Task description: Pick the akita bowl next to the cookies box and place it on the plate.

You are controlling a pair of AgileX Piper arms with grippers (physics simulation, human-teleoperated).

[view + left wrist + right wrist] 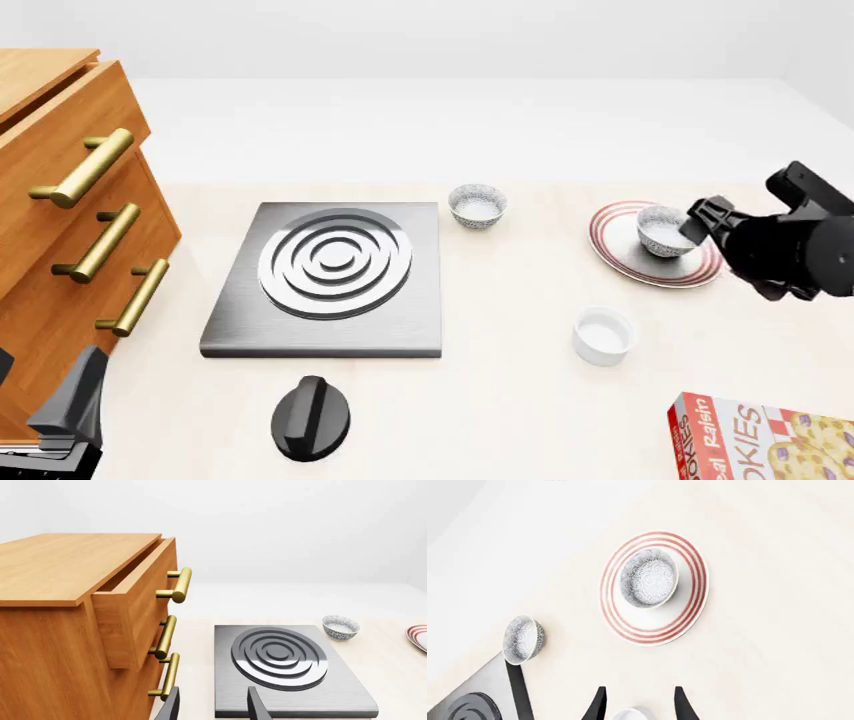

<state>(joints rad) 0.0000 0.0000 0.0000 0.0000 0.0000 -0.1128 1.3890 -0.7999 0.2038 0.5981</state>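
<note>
Progress: judged from how things lie, the main step looks done. One speckled bowl (662, 231) sits on the plate (614, 255), and nothing grips it. What seems left is only for the right arm to pull clear.
Nearest row: the cookies box (767, 438) lies at the near right edge of the bench (534, 400), a black knob (311, 418) at near centre, and the left gripper (67, 415) at the near left corner.
Middle row: a plain white cup (603, 336) stands alone between the cookies box and the plate, apart from both. The grey stove plate (327, 278) with its ringed burner lies left of centre.
Far row: the second speckled bowl (477, 205) stands just past the stove plate's far right corner, well apart from the plate. It is not the task's bowl.
Left side: a wooden drawer chest (60, 200) with brass handles; its top drawer stands a little way out.
Right arm: it hangs above the bench just right of the plate, its wrist camera looking down on bowl and plate.
Right gripper (638, 702): fingers spread and empty, with the white cup showing below the gap between them.
Left arm: low at the near left, beside the chest, pointing over the stove plate.
Left fingers (257, 705): spread apart, holding nothing.
</note>
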